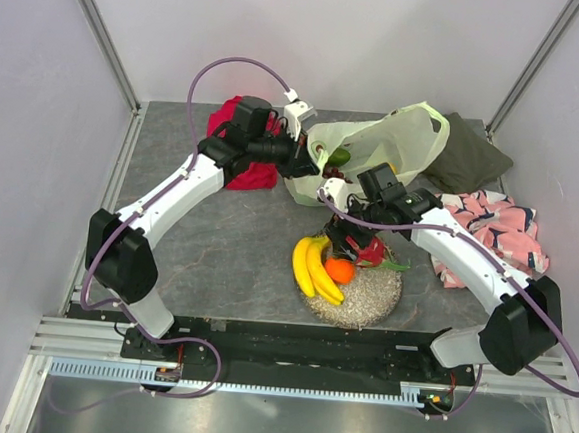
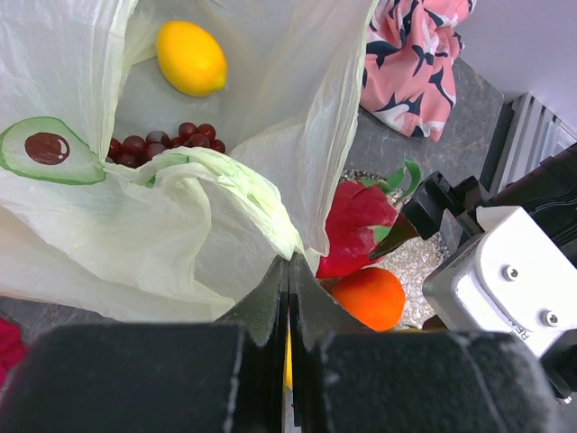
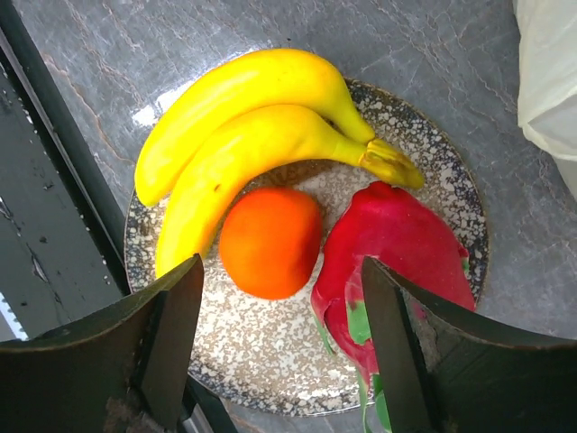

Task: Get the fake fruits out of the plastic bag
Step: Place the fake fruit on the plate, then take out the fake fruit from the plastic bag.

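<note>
The plastic bag (image 1: 406,135) lies toward the far edge of the table (image 1: 227,242), right of its middle. In the top view its mouth is partly masked by the right arm, and a green item, dark grapes and a yellow patch can be made out inside.

Its contents are shown best by the left wrist view:
- a lemon (image 2: 190,58) deep inside;
- dark grapes (image 2: 158,144), partly covered by a fold of film.

What looks like an avocado half (image 2: 45,151) at the picture's left border is a print on the bag.

The left gripper (image 2: 288,293) is pressed fully together at the bag's lower rim. Whether film is pinched between the fingers cannot be told.

The speckled dish (image 3: 424,189) sits by the near edge, about the table's middle, and is partly covered from above by the right gripper (image 1: 344,243). On it, the right wrist view shows a banana bunch (image 3: 243,126), an orange (image 3: 270,242) touching the bananas, and a dragon fruit (image 3: 401,244) just beside the orange. The dragon fruit's lower end is hidden behind a finger. The right gripper's fingers are spread wide above the dish, and nothing is held.

A pink patterned cloth (image 1: 494,228) is seen at the table's right edge.
</note>
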